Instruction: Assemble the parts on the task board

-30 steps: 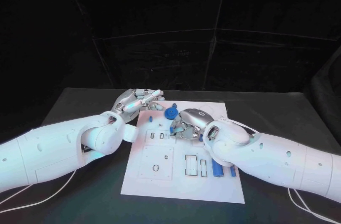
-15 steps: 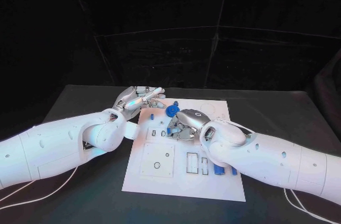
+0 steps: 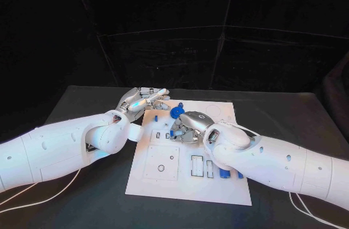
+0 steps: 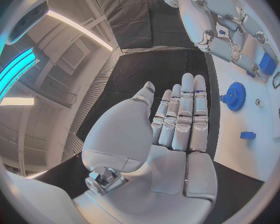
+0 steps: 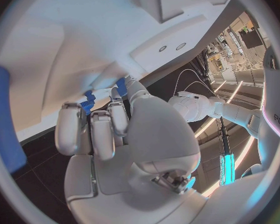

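The white task board [image 3: 164, 181] lies in the middle of the table. My right hand [image 3: 190, 125] bends down over its upper middle, fingers curled, pinching a small blue part [image 5: 87, 103] at its fingertips. A blue gear [image 3: 177, 113] stands on the board just beyond that hand, also seen as the gear [image 4: 234, 95] from the left wrist. My left hand [image 3: 141, 100] hovers at the board's far left corner, flat, fingers straight and together, holding nothing. A small blue peg [image 3: 155, 118] stands near it.
Two blue parts [image 3: 224, 174] lie beside slots at the board's near right, under my right forearm. Empty slots [image 3: 196, 166] and a square recess [image 3: 161, 167] sit on the near half. Black table [image 3: 87, 198] surrounds the board.
The whole picture has shifted a little. My left hand keeps its place relative to the board; my right hand has moved a little left over it.
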